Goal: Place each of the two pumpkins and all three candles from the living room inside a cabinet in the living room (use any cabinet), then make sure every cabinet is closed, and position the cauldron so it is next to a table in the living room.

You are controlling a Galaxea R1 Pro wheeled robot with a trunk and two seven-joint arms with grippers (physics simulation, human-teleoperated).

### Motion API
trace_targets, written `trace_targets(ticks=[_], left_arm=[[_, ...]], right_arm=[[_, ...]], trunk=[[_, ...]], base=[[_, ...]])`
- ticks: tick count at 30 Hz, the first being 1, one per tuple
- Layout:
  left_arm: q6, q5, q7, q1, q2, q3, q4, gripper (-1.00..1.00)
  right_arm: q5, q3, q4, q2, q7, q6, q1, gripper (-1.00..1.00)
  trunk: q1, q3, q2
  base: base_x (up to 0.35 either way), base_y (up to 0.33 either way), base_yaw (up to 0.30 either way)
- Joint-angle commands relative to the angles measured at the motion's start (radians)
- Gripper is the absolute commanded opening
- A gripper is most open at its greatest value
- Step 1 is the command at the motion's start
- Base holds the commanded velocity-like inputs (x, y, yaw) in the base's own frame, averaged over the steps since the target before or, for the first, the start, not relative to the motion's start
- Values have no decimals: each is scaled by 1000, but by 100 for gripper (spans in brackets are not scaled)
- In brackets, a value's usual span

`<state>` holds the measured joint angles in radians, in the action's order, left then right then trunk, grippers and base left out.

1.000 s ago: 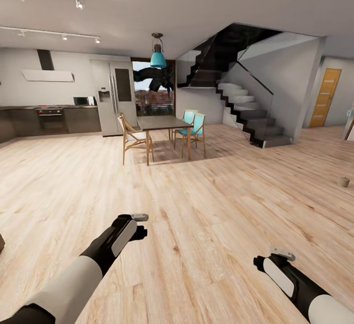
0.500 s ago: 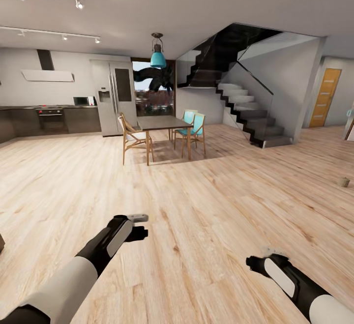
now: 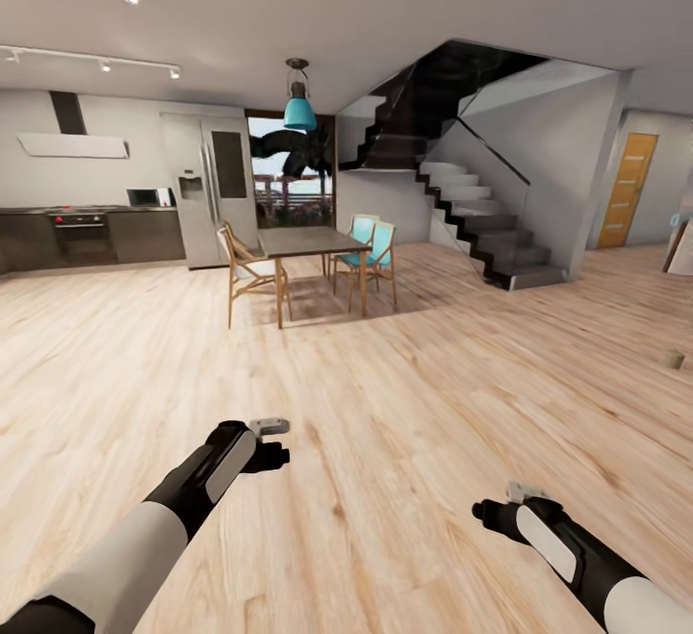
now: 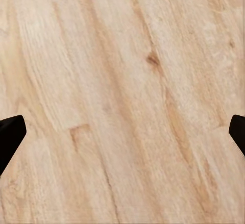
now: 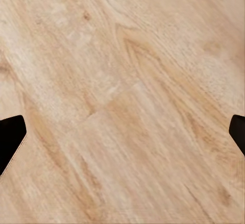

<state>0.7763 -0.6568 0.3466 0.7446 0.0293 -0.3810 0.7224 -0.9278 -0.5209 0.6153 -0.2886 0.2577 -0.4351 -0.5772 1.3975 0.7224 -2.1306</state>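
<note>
Head view, nearest first: the left end effector [image 3: 272,442] and right end effector [image 3: 500,509] hover over the pale wooden plank floor [image 3: 404,403], both spread wide with nothing between the fingers (wrist views show the tips far apart). Farther right, a small brownish stubby object [image 3: 672,359], possibly a candle, sits on the floor. Beyond stands the dark dining table with wooden legs [image 3: 306,244].
</note>
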Motion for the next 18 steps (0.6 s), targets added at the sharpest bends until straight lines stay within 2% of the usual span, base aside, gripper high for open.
trace_targets(ticks=[1, 18], left_arm=[[1, -11, 9, 1, 1, -6, 2, 100], [1, -11, 9, 1, 1, -7, 4, 100]], right_arm=[[-10, -8, 3, -1, 9, -1, -1, 100], [-14, -7, 0, -1, 11, -4, -1, 100]], trunk=[[0, 1, -1], [0, 1, -1]], base=[[333, 0, -19], [336, 0, -2]])
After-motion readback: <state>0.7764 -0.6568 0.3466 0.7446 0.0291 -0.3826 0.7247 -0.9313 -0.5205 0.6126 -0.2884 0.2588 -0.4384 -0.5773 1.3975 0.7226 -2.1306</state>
